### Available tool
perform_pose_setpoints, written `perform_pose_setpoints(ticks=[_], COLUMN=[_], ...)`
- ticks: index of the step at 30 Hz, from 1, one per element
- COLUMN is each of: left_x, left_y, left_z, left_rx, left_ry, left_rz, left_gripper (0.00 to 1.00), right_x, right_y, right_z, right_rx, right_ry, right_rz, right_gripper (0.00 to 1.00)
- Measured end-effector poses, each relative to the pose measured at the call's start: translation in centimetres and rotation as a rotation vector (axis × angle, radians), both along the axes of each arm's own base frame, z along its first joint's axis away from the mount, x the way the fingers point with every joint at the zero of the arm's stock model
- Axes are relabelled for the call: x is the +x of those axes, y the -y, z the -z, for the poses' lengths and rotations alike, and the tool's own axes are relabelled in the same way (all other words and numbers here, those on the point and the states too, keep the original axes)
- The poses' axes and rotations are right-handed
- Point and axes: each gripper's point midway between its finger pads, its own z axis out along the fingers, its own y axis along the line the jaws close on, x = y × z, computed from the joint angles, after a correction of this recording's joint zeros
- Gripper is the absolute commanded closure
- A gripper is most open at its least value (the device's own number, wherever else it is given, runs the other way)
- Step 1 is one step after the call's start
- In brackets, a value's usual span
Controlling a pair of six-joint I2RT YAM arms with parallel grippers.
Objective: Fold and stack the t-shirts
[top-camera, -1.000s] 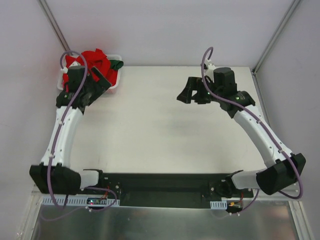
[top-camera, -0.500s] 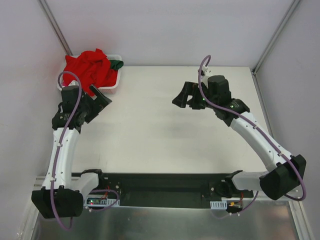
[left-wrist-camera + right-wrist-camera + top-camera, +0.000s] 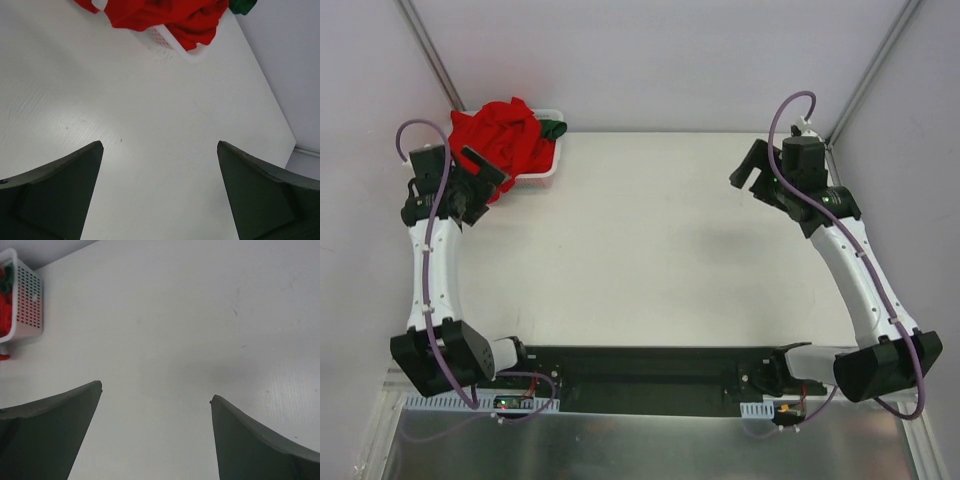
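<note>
Red t-shirts [image 3: 505, 135] lie heaped in the white lattice basket [image 3: 544, 171] at the table's back left corner, with a dark green shirt [image 3: 554, 128] at the heap's right. The heap [image 3: 165, 15] and the green shirt [image 3: 243, 5] show at the top of the left wrist view, the basket [image 3: 22, 297] at the left of the right wrist view. My left gripper [image 3: 485, 172] is open and empty, just left of and in front of the basket. My right gripper [image 3: 748, 168] is open and empty above the table's back right.
The white table [image 3: 640, 250] lies between the arms. Walls stand close at the back and both sides, with metal posts in the back corners. A black rail [image 3: 640, 362] runs along the near edge between the arm bases.
My left arm has swung a little to the left. My right arm has swung from the table's middle back to the back right. Both grippers stay open.
</note>
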Motion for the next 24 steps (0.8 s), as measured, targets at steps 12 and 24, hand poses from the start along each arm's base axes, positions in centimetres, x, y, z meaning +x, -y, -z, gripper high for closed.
perform_pose_setpoints(ticks=[12,24], left_x=[10.0,19.5], left_y=[-7.1,-11.4], left_z=[-0.6,4.2], left_rx=[0.087,0.120], left_ry=[-0.010,-0.009], left_rz=[-0.100,-0.135], left_gripper=[0.03,0.07], right_x=[-3.0,-1.5], right_y=[2.4,2.1], right_z=[3.3,4.3], right_rx=[-0.065,-0.057], right_ry=[-0.105,-0.151], right_rz=[0.018,0.013], right_gripper=[0.04,0.04])
